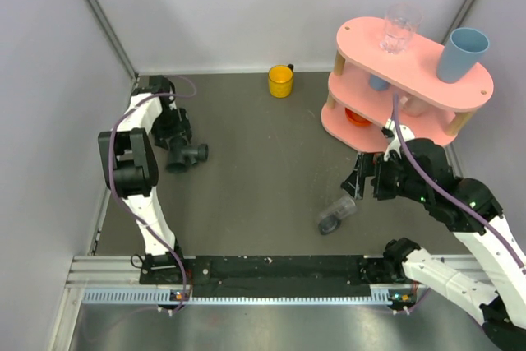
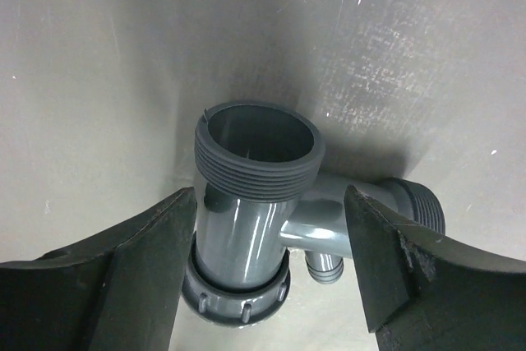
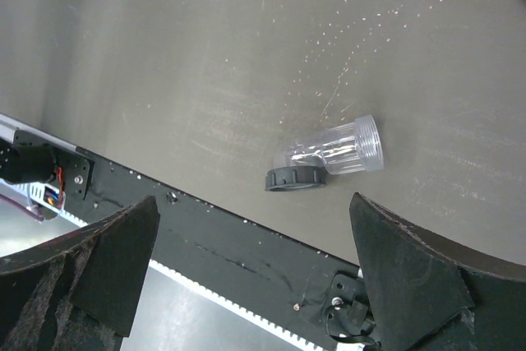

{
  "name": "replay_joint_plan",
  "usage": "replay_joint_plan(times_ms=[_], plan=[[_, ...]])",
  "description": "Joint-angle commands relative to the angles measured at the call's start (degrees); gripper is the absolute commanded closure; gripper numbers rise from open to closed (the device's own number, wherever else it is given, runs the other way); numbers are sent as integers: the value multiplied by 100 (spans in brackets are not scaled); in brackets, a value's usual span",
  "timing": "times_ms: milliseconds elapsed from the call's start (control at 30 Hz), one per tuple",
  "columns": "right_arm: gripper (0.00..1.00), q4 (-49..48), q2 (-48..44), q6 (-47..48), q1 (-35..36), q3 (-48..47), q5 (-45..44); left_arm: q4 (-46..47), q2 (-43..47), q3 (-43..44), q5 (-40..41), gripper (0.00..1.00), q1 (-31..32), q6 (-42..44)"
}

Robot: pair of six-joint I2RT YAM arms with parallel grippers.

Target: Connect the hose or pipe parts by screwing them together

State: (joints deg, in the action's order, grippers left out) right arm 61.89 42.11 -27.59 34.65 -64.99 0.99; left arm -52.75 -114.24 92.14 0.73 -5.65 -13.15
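The dark grey T-shaped pipe fitting (image 1: 189, 154) lies on the table at the left. Its threaded open end (image 2: 256, 150) points up at the left wrist camera, with a ribbed collar (image 2: 238, 297) at its lower end. My left gripper (image 1: 176, 145) (image 2: 271, 203) is open and straddles the fitting's barrel. The left finger (image 2: 140, 269) is against the barrel and the right finger (image 2: 403, 260) stands off beside the side branch. The clear tubular piece (image 1: 337, 214) (image 3: 341, 150) with its dark collar (image 3: 296, 178) lies on its side near the front rail. My right gripper (image 1: 362, 180) (image 3: 253, 203) hovers open above it, holding nothing.
A pink three-level shelf (image 1: 427, 88) stands at the back right with a clear drinking glass (image 1: 399, 29) and a blue cup (image 1: 462, 55) on top. A yellow cup (image 1: 280, 81) stands at the back wall. The black front rail (image 1: 271, 269) (image 3: 246, 252) runs along the near edge.
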Motion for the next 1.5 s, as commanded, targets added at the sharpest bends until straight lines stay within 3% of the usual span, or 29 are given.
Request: replay_joint_plan(times_ms=[0,200,333,567,933,1100,1300,1467], plan=[[2,-239,-54,8,59,-66,50,-86,-107,208,103,25,-33,67],[2,-492,78,9,59,-14,235,27,-91,-37,-345,35,-24,-56],[2,-844,201,-114,59,13,278,230,260,-468,-600,54,-6,-275],[4,-1775,614,-351,59,311,805,616,990,-1381,-1197,73,468,-768],[16,-4219,1782,-1204,76,1577,1843,1662,2282,-2973,-2261,77,1935,-2235],[23,-4850,2546,-1301,383,1463,1948,2101,2677,-3474,-2788,77,2077,-2745],[24,-5292,3145,-1582,700,1419,1817,2155,2731,-3650,-2833,77,2094,-2702],[24,-5600,3804,-1293,824,1217,1887,2278,2608,-3747,-2965,77,2121,-2606]])
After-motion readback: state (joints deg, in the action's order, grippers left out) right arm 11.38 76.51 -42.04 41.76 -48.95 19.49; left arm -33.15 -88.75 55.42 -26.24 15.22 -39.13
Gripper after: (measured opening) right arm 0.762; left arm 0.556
